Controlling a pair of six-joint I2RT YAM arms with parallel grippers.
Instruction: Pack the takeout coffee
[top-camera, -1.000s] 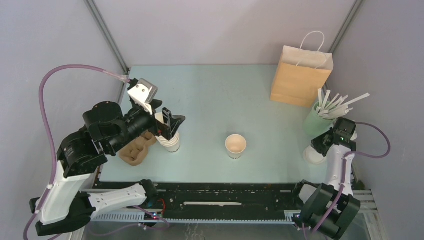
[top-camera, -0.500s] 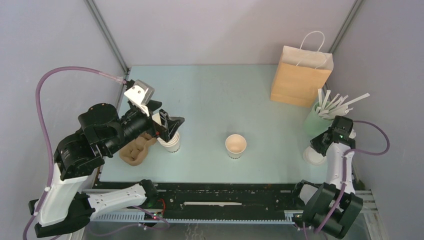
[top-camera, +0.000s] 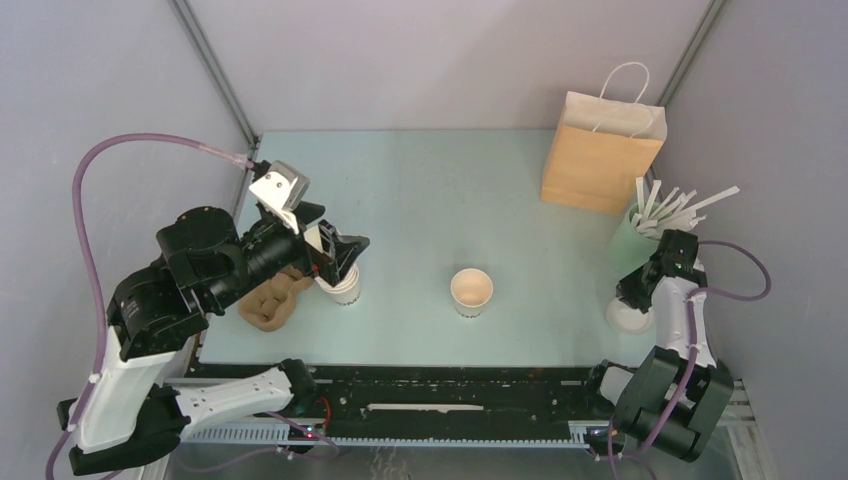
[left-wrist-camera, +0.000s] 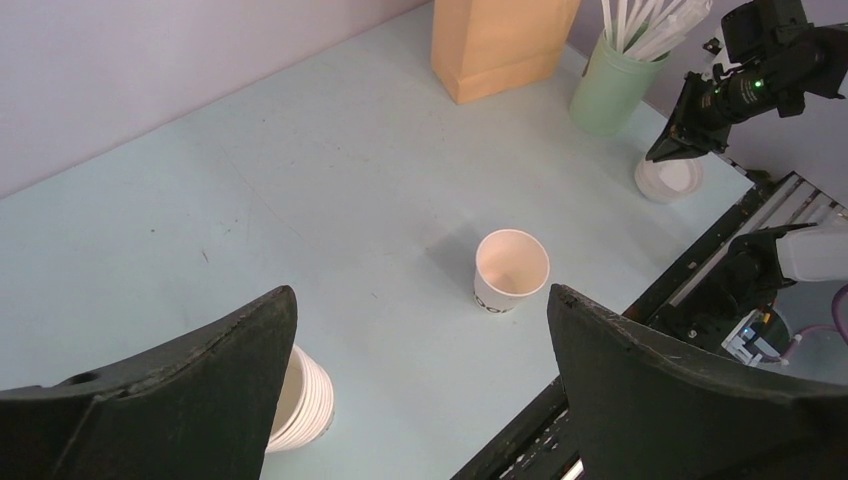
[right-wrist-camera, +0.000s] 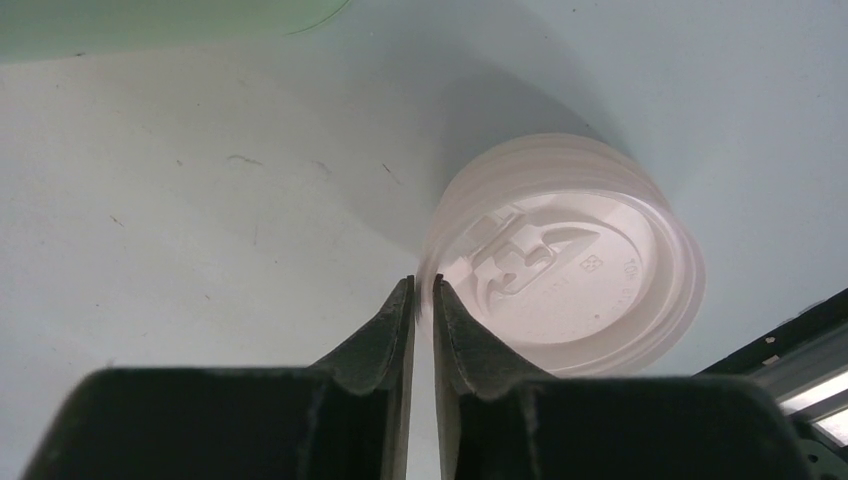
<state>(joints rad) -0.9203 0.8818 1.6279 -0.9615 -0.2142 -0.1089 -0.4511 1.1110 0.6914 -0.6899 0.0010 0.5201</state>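
I can't read any text: dark print on the small cream paper cup (left-wrist-camera: 509, 272) and embossing on the white plastic lid (right-wrist-camera: 560, 265) are illegible.

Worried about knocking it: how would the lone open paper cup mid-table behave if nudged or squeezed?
The paper cup looks empty, so probably light and easily slid or tipped. With no lid bracing its thin rim, a firm squeeze would likely dent it.

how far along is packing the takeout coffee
Done: a single cream paper cup stands alone mid-table, unlidded. In hand: the right gripper, jaws nearly together, sits at the rim of the stacked white plastic lids; grip unclear. Left: lid the cup, then put it in the tan paper bag.
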